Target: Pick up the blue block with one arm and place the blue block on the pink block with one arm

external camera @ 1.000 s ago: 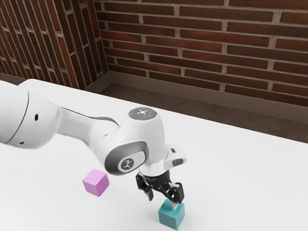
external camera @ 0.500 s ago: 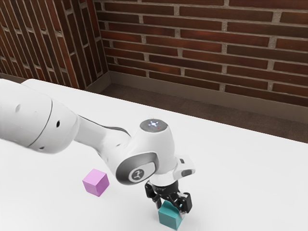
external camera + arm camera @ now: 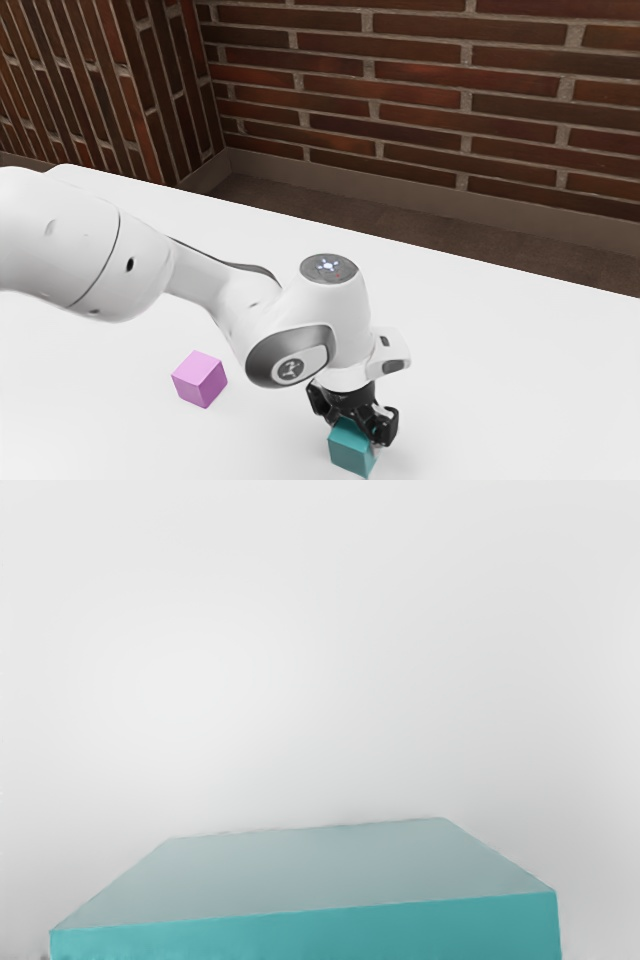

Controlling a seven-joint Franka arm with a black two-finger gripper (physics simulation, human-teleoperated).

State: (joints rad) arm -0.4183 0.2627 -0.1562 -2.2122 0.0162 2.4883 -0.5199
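My gripper (image 3: 352, 430), jaws spread, straddles the blue block (image 3: 350, 458) on the white bench (image 3: 500, 340); brick walls (image 3: 420, 90) stand behind.

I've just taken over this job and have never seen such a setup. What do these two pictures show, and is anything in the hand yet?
The white machine is a single robot arm, rendered in a simulator, with a black gripper at its end. The exterior view comes from a camera beside the arm; the wrist view comes from a camera on the arm's hand. On the white table lie two cubes: a pink block and a blue block, which looks teal. The gripper is down at the blue block's top, so the wrist view shows that block close up. Whether it is gripped yet, I cannot tell.
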